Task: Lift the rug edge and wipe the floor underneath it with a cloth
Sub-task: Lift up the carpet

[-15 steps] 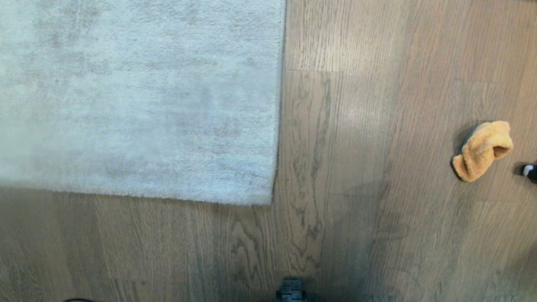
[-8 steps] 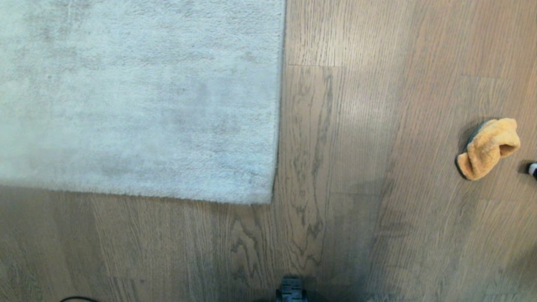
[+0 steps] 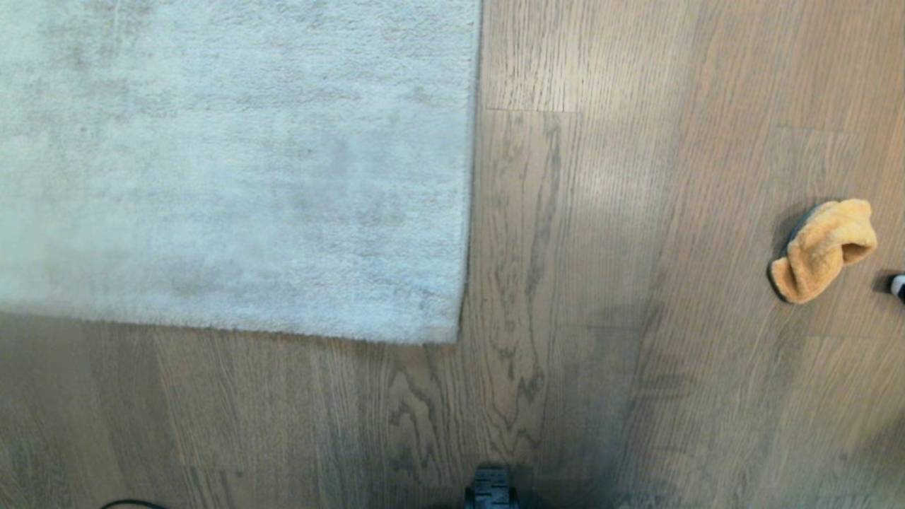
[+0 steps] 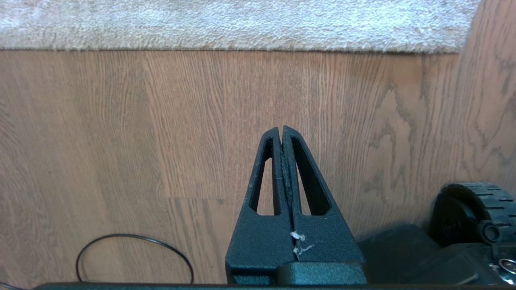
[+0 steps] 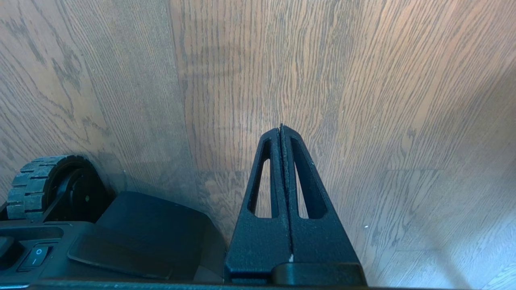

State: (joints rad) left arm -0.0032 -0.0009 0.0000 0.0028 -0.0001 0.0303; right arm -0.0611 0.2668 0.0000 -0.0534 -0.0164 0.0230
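Note:
A pale grey rug fills the head view's upper left; its rug edge [image 3: 468, 212] runs down to a near corner [image 3: 445, 332] and lies flat on the grey-brown plank floor [image 3: 601, 283]. The orange cloth [image 3: 824, 251] lies bunched on the floor far to the right. Neither arm shows in the head view. My left gripper [image 4: 281, 129] is shut and empty above bare floor, a short way from the rug's near border [image 4: 242, 44]. My right gripper [image 5: 281, 129] is shut and empty over bare planks [image 5: 363, 100].
A thin black cable [image 4: 133, 251] loops on the floor beside the left gripper. My base's black wheels [image 4: 471, 209] [image 5: 40, 185] sit near both grippers. A small black and white object [image 3: 896, 286] lies at the right border beyond the cloth.
The whole head view shifted slightly in the first half second, so the cloth sits a little further right and higher. Nothing itself has moved, and both grippers stay shut.

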